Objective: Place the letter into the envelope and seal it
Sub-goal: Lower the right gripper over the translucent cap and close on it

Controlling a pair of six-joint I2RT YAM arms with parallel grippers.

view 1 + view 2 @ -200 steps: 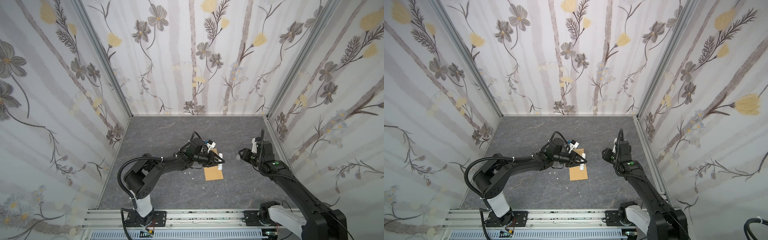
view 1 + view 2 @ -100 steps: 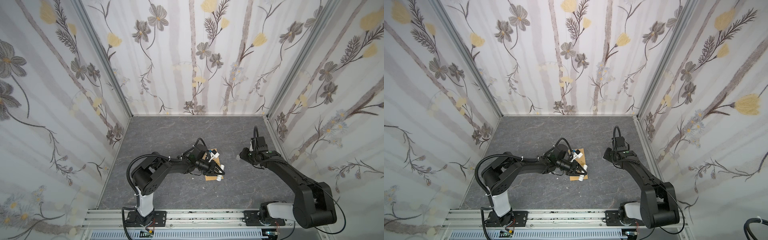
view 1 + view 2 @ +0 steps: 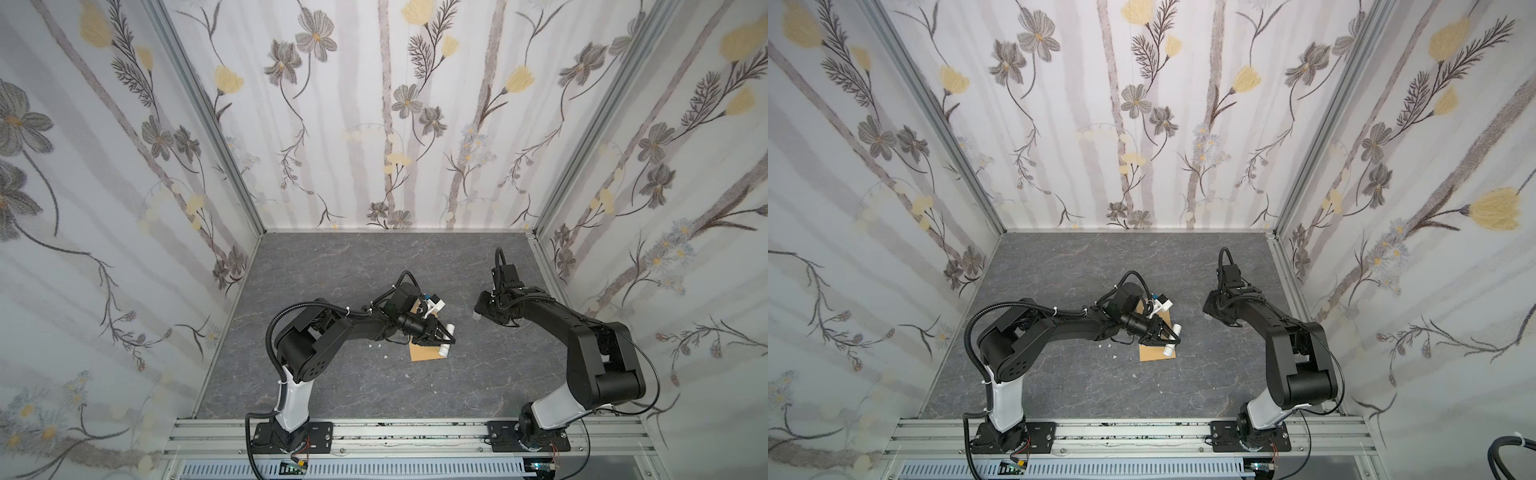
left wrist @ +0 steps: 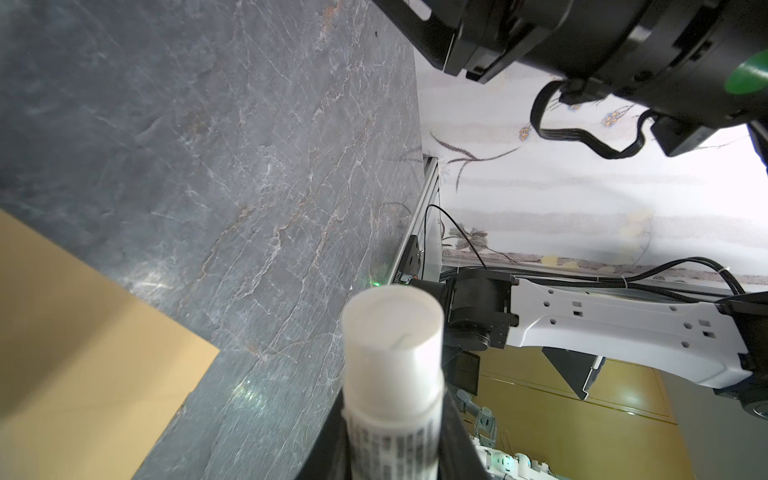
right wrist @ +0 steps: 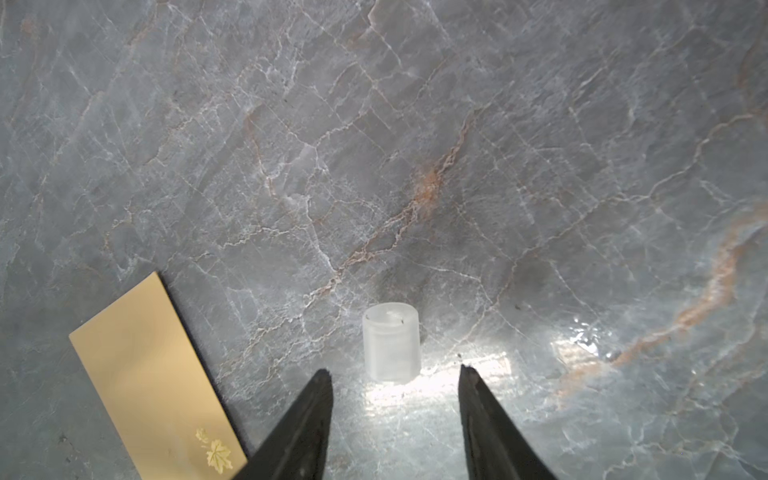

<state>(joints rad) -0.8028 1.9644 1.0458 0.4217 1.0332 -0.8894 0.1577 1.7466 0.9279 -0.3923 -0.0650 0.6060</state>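
The kraft-brown envelope (image 3: pixel 424 354) (image 3: pixel 1152 353) lies flat on the grey table, and a small yellow sticker (image 5: pixel 216 455) shows near one end. My left gripper (image 3: pixel 444 338) (image 4: pixel 392 399) hovers over it, shut on a white tube (image 4: pixel 392 353) with a printed label, whose flat end points away from the gripper. To the right, my right gripper (image 3: pixel 482 311) (image 5: pixel 395 374) stands open just above the table. A small translucent cap (image 5: pixel 390 347) stands upright just beyond its fingertips, not between them. The letter is not in view in any frame.
Small white crumbs (image 3: pixel 374 344) lie on the table left of the envelope. The flowered walls close in the back and both sides, and an aluminium rail (image 3: pixel 374 432) carrying both arm bases runs along the front.
My left gripper has carried the tube toward the front along the envelope. The right arm has folded back at the elbow, while its gripper stays near the cap.
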